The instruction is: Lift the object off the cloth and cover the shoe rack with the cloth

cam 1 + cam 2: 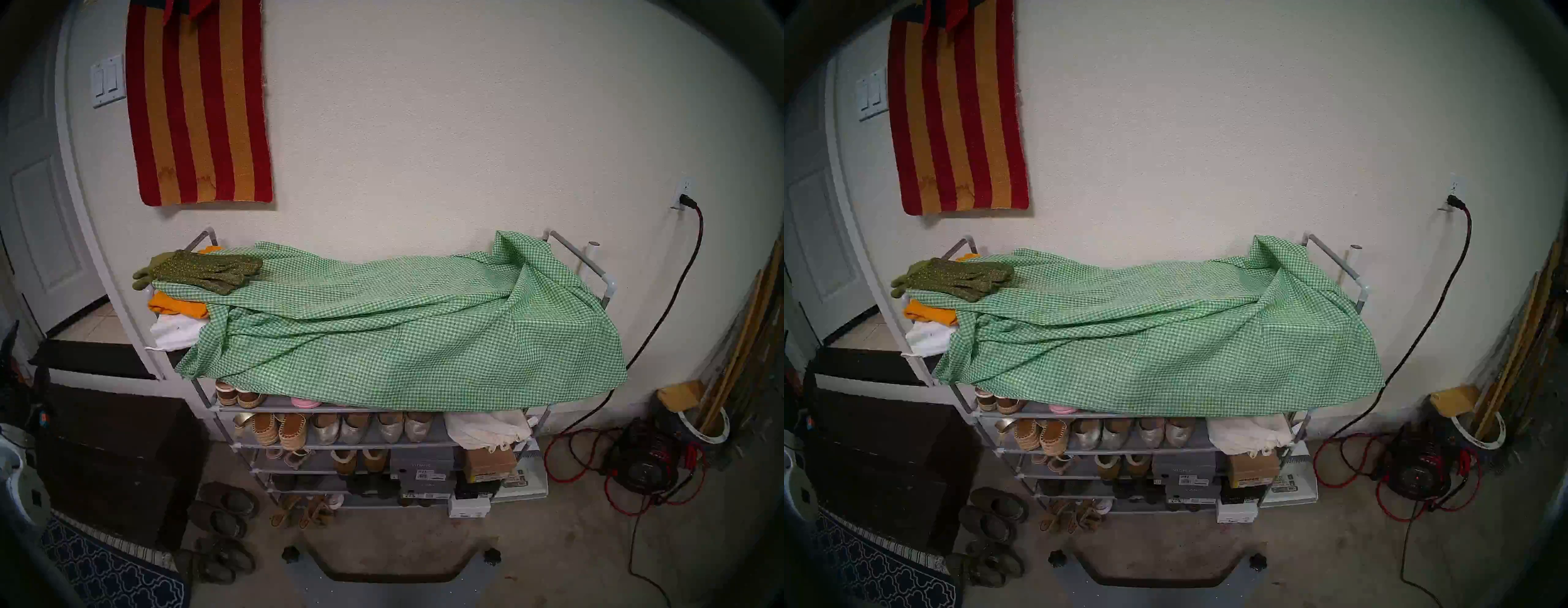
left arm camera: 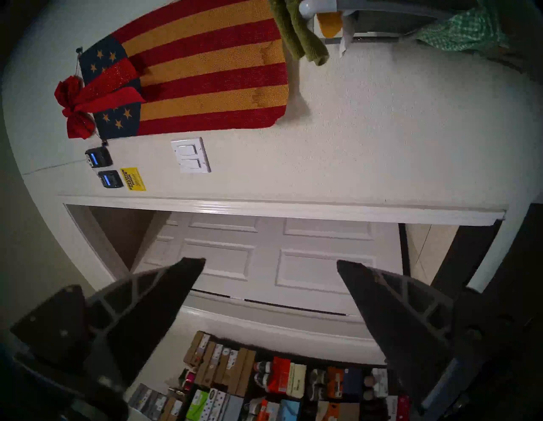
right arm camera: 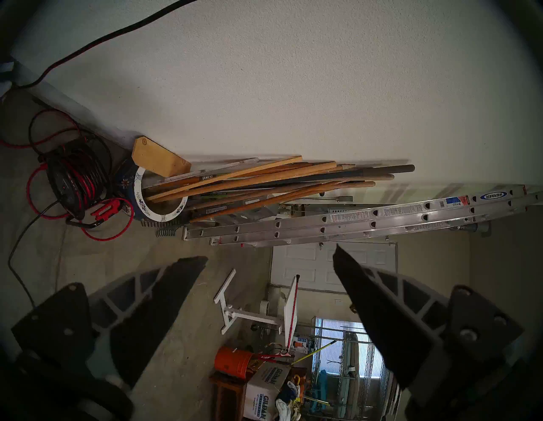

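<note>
The olive-green gloves [image 1: 199, 271] lie on the left end of the green-and-white check cloth [image 1: 403, 331], which is bunched over the top of the grey shoe rack [image 1: 594, 263]. The cloth hangs a little over the rack's front edge, and the lower tiers with shoes show. In the left wrist view the glove cuffs [image 2: 299, 38] and a bit of cloth [image 2: 461, 32] show at the top edge. My left gripper [image 2: 270, 261] is open and empty, facing a white door. My right gripper [image 3: 269, 255] is open and empty, facing tools and a ladder. My left gripper shows in part at the left edge of the left head view.
Orange folded fabric [image 1: 178, 303] and white fabric [image 1: 174, 333] sit under the cloth's left end. A dark brown chest [image 1: 114, 458] stands left of the rack. A red-and-gold striped rug [image 1: 199, 106] hangs on the wall. A red cord reel [image 1: 640, 463] and tool handles [image 3: 264, 182] stand right.
</note>
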